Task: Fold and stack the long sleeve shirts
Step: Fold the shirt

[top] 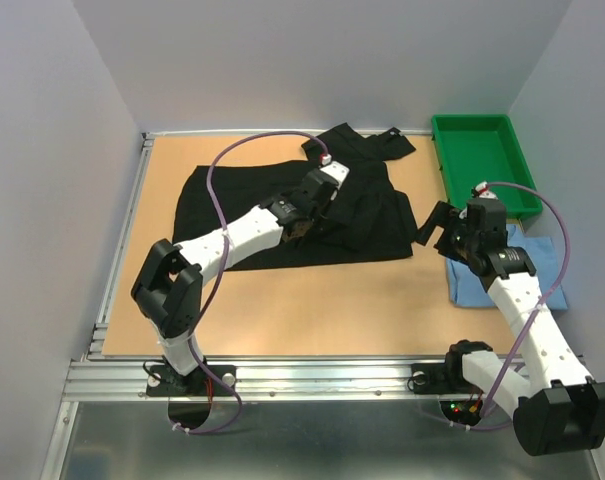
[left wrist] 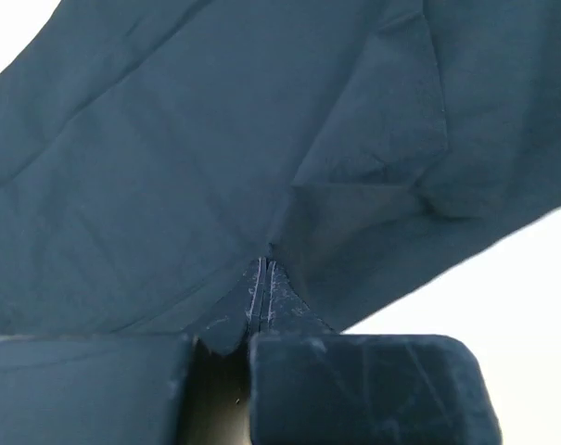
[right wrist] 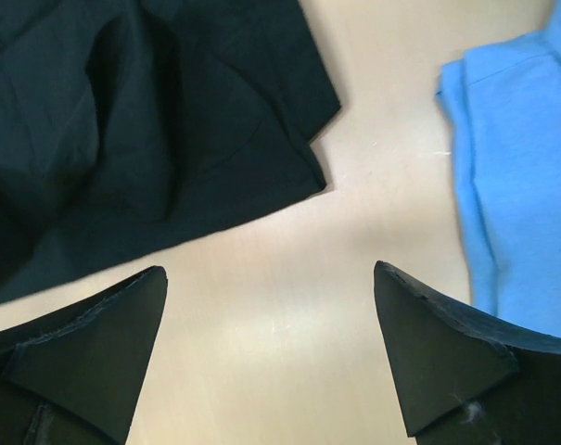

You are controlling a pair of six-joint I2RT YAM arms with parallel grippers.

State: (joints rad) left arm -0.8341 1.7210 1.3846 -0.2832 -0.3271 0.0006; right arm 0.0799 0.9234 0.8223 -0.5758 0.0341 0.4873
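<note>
Tan counter [top: 282, 310] is stretching away from the arm bases, and nearest them I am hovering the right fingers [right wrist: 438, 343] wide apart, gripping nothing, over the gap between the two shirts. Just to their right the light blue shirt [top: 472, 285] is lying, looking folded, partly under the right arm. The black shirt [top: 232, 215] is spreading across the counter's middle and far half, its near right corner sitting just left of that gap. Further in, the left fingers [left wrist: 261, 292] are pinching shut on a raised ridge of the black shirt. I am worrying that this pinch is catching more than one layer, so a lift could drag the whole body and rumple the flat part. Drifting right, the right fingers could snag the blue edge and pull its fold open. Farthest off, the green tray [top: 439, 150] is sitting just beside the black shirt's sleeve, which could catch on the rim
</note>
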